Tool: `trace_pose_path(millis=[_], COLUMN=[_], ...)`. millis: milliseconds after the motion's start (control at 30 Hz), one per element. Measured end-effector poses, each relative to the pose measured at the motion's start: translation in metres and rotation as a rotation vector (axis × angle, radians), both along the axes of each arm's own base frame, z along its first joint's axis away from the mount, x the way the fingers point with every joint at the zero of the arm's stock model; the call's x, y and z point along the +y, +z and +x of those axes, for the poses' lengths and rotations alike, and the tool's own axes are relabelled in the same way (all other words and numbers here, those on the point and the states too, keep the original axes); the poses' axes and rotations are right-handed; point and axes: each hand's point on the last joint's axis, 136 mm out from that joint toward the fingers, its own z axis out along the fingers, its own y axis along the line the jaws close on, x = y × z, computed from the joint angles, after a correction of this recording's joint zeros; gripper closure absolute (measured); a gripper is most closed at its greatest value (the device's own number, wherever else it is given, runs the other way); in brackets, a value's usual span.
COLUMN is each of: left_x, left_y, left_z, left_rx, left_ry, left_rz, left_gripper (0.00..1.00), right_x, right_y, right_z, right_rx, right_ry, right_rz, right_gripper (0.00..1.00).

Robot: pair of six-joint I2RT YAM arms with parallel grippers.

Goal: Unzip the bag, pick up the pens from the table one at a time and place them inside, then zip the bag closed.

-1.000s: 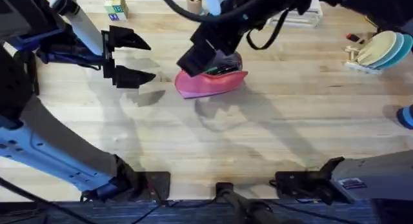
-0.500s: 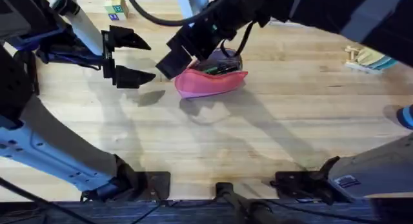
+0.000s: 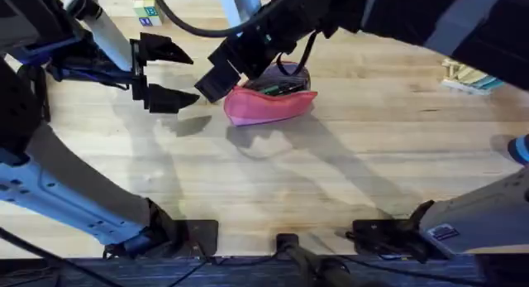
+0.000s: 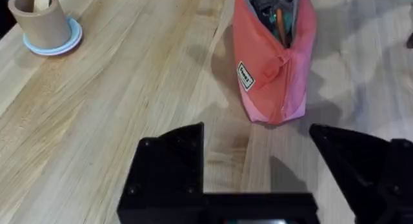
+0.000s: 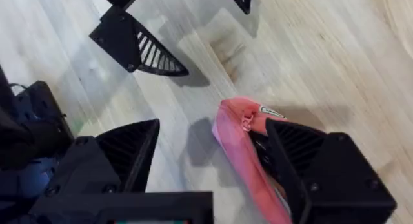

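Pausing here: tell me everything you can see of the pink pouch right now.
The bag is a pink soft fabric pouch standing on the table, its top zipper open. Dark pens sit inside. A small white label and a pink pull tab mark one end. The right gripper, open, hovers at that end; the open left gripper waits beside it.

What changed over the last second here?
The right claw slid left along the bag toward its left end, jaws open, holding nothing. The bag stayed put, unzipped, with the pens inside. The left claw stayed open and in place.
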Motion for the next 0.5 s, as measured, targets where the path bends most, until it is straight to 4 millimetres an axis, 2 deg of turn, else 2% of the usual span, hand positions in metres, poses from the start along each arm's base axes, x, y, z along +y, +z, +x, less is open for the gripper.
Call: trace_pose_path(millis=[300,500], left_x=[0.0,0.0], left_y=[0.0,0.0], left_z=[0.0,0.0], left_rx=[0.0,0.0], left_ry=[0.0,0.0], left_rz=[0.0,0.0], left_gripper=[0.007,0.008], right_x=[0.0,0.002], right_y=[-0.003,-0.023], right_z=[0.0,0.003], right_rx=[0.006,0.035], right_ry=[0.0,-0.003], right_rz=[-0.005,-0.038], right_gripper=[0.004,0.004])
